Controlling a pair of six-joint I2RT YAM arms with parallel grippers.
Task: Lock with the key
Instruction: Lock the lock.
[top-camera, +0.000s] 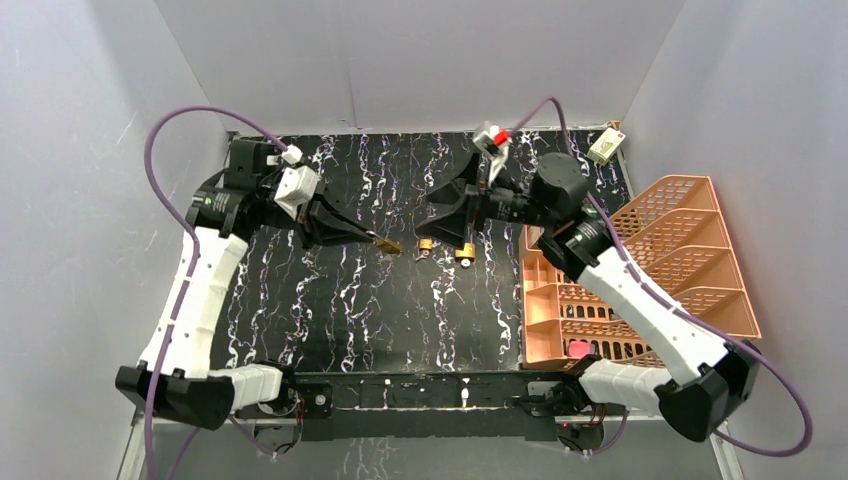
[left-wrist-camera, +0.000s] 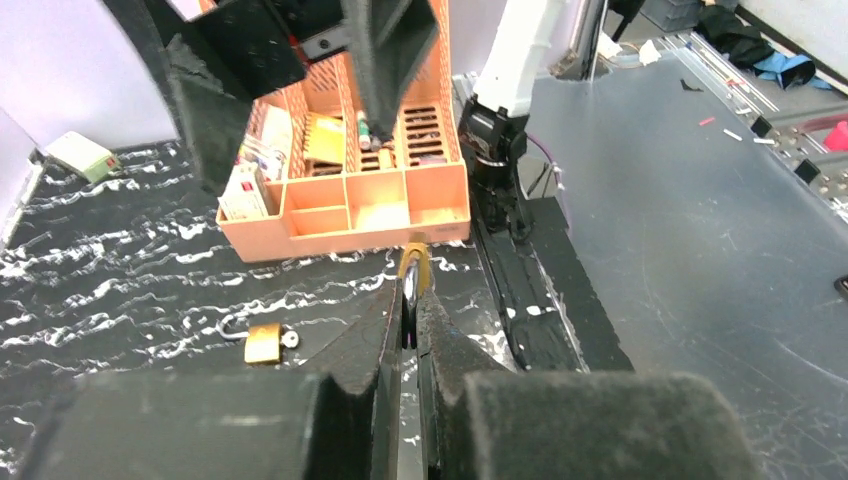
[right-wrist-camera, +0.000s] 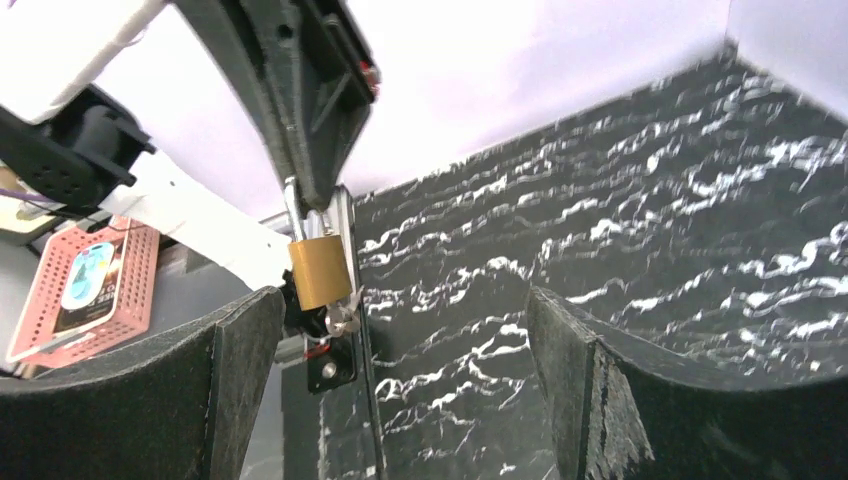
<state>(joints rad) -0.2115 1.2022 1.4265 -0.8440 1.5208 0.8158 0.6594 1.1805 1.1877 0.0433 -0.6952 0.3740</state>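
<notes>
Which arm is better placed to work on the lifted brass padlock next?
Right. The right tool is open and empty, facing the small brass padlock, which the left tool holds clamped, so the left is occupied.

**COUNT BY KIND**

Orange plastic mesh organiser tray: 1.
Brass padlock w/ silver shackle: 1 clearly seen, up off the mat, well left of the tray.
Small brass pieces on the black marbled mat, btwn that lock and the tray: 2, nearer piece and farther piece. At least 1 is a second padlock w/ 1 small silver key beside it; the other is too small to tell.
Beige box beyond the tray's far-left corner: 1.
Pink item in the tray's near-left compartment: 1.
White-and-black robot arms: 2, left arm and right arm.
Purple cables: 2, left cable and right cable.
</notes>
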